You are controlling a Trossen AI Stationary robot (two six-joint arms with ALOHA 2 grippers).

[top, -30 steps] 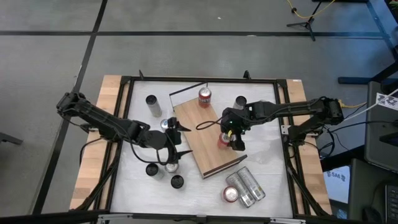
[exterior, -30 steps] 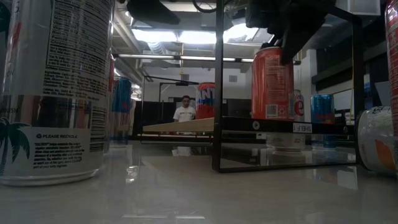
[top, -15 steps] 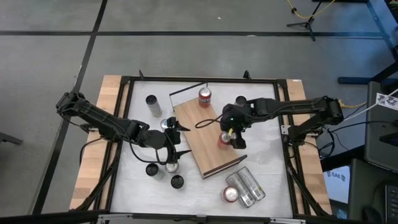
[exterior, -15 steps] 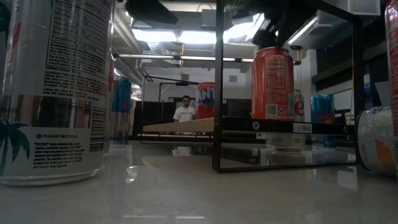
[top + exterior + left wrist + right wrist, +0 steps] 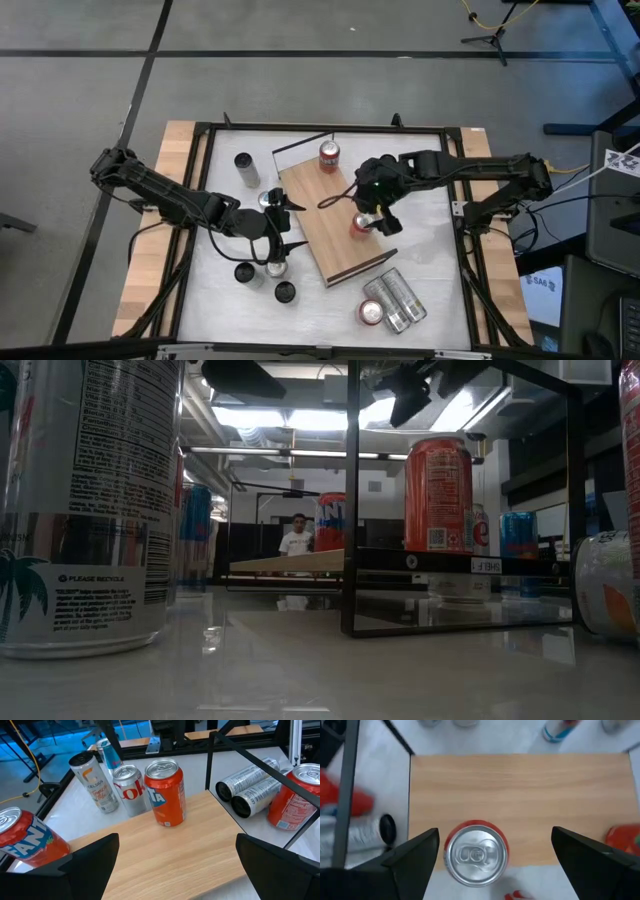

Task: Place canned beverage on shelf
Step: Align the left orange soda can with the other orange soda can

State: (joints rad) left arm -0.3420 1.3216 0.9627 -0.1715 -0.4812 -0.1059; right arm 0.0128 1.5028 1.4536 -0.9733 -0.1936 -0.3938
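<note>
high: overhead, straight down, whole table (image 5: 225,150) | low: tabletop level, facing room, cans close | left wrist: near, oblique across shelf (image 5: 170,855) | right wrist: directly above, close, down on red can (image 5: 476,854) | shared: shelf and red can in all four

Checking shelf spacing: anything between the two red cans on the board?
Nothing. In the high view, bare wood separates the can at the shelf's rail end from the can under the right gripper.
</note>
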